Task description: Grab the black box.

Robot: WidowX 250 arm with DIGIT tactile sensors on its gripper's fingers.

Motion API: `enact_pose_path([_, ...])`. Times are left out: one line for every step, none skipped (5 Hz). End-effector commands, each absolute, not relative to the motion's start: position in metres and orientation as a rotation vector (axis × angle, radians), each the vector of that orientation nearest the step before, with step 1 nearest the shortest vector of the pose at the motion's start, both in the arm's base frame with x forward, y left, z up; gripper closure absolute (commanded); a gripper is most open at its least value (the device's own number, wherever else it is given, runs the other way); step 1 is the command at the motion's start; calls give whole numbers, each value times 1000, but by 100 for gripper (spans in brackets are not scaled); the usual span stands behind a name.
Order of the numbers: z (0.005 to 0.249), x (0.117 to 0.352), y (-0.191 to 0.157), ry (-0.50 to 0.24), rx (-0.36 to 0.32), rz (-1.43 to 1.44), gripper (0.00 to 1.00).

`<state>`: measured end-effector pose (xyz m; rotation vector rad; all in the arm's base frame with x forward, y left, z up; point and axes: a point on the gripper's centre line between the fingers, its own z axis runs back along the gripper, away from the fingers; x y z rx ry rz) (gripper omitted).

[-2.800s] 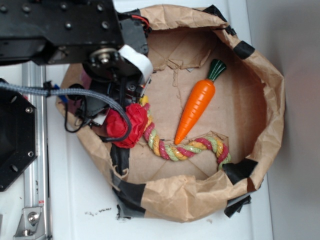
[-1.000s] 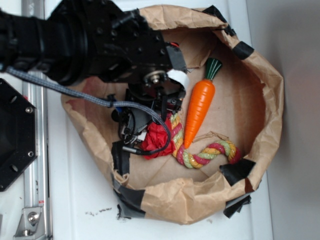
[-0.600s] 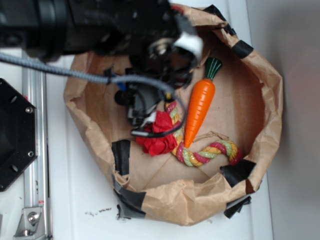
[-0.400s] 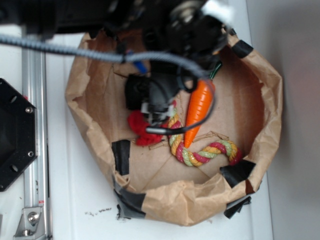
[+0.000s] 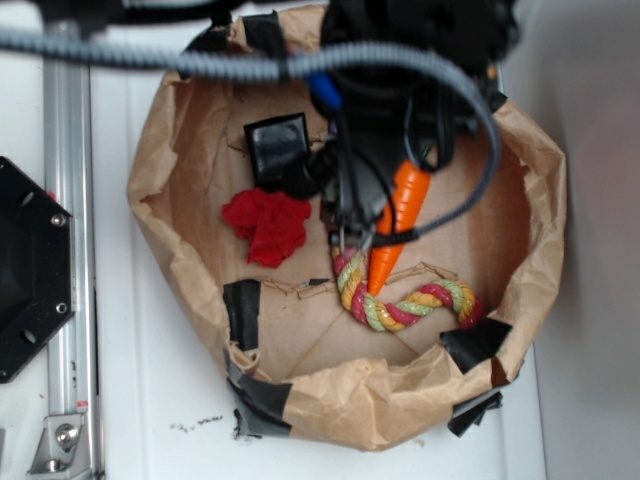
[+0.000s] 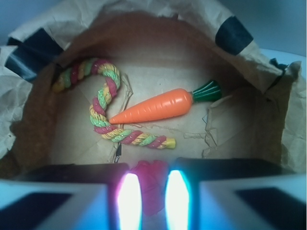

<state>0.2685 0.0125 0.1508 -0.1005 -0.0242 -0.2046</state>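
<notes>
In the exterior view the black robot arm (image 5: 420, 40) has swung away from the left side of the shallow brown paper bag with tape-patched rim (image 5: 545, 210) and now hangs over the middle of its top edge. That move has uncovered the small glossy black square box (image 5: 277, 150), which lies flat on the bag's floor towards the top-left corner. The crumpled red paper ball (image 5: 267, 226) has been nudged leftwards and sits just below the box, right up against its lower edge. The box is now exposed for a grasp, but the tool has travelled past it. The arm's dark wrist hardware and grey braided cable (image 5: 250, 65) crowd against the box's right edge, and whether either touches it cannot be told. From here the jaws are lost in that dark mass, over the orange plastic carrot with a green top (image 5: 405, 205), whose tip meets the red, yellow and green twisted rope toy (image 5: 400, 303) near the bottom edge. In the wrist view the gripper (image 6: 147, 199) fills the bottom of the frame. Its two glowing fingers (image 6: 129, 201) stand slightly parted with nothing held, and only a scrap of the red ball shows through the gap. Carrot and rope lie ahead on the bag's floor, and the black box does not appear at all. I judge that the box lies off to one side of the jaws rather than between them, so the tool would have to be brought back over it and lowered before closing.
</notes>
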Motion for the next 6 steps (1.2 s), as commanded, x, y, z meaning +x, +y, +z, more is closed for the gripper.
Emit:
enact_pose_path([133, 245, 9, -40, -90, -321, 0])
enact_pose_path([109, 233, 16, 16, -46, -328, 0])
enact_pose_path([97, 226, 23, 43, -30, -350, 0])
enact_pose_path([80, 225, 32, 73, 6, -378, 0])
enact_pose_path([74, 228, 41, 91, -4, -341, 0])
enact_pose_path([70, 230, 48, 87, -41, -284, 0])
